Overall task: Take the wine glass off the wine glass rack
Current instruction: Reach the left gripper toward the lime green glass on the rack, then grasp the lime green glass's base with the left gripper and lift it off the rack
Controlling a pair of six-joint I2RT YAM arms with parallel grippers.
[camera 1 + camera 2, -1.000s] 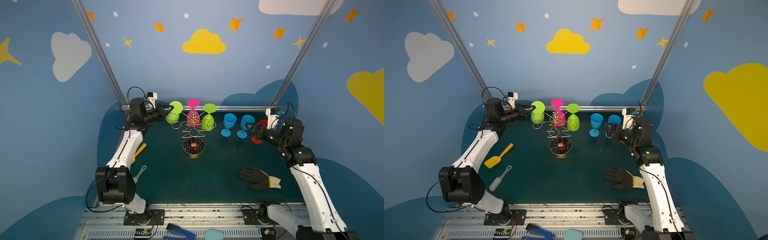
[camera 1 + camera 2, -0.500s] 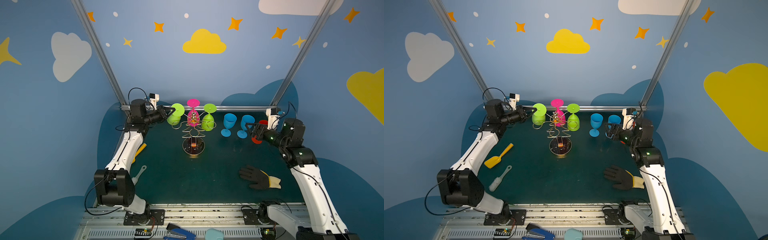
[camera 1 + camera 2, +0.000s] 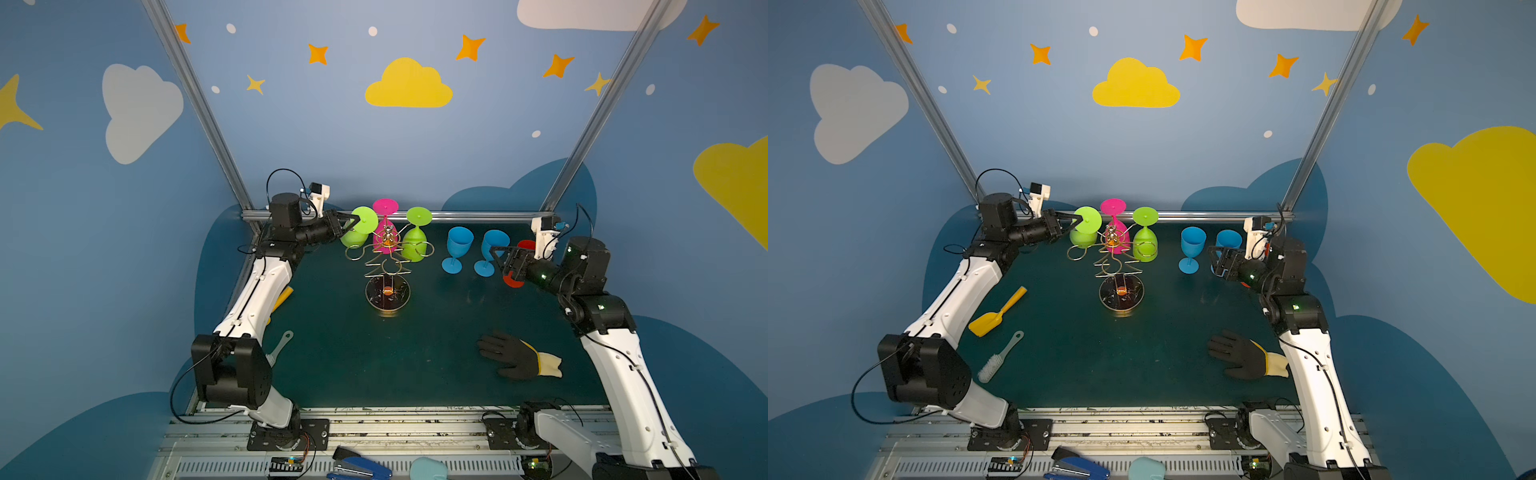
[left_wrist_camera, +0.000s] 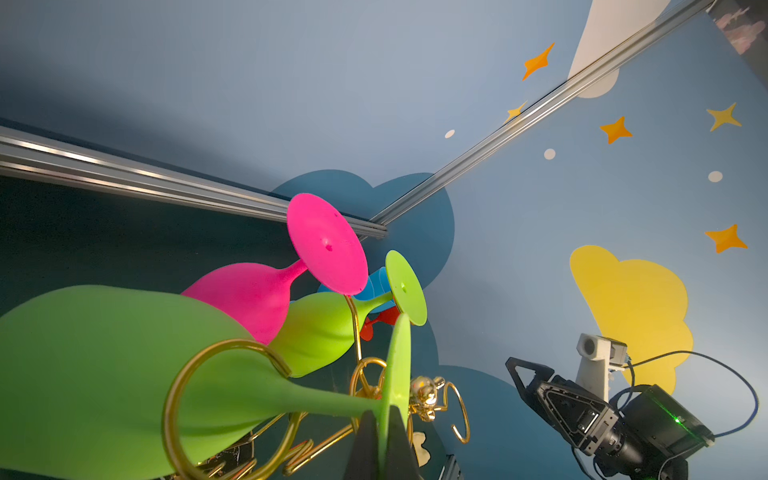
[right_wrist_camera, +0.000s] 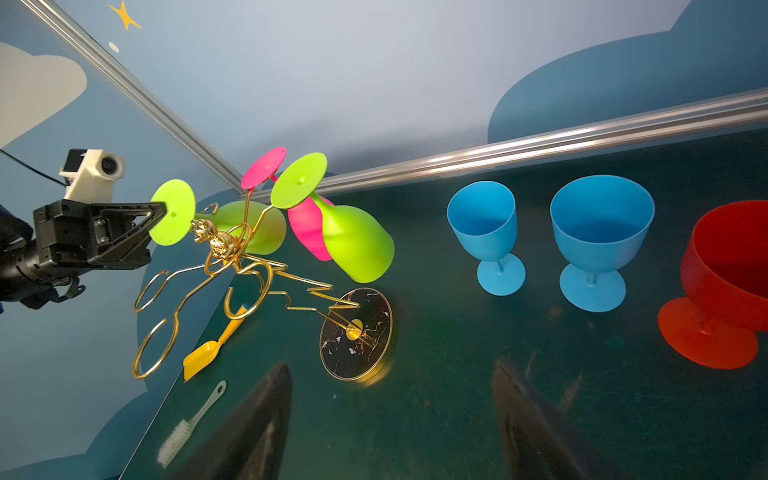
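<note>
The left arm has swung the held green glass a little toward the rack. The rack stands on the surface. The glass hangs tipped in its loop, foot toward the left pincer, clenched on the foot's rim. The right pincer, released, sits farther off by the blue glasses.

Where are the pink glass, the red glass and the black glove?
pink glass [image 3: 385, 205]: in a top view, on its round foot.
red glass [image 5: 715, 286]: in the right wrist view, on its bowl.
black glove [image 3: 509, 358]: in a top view, on its palm.
</note>
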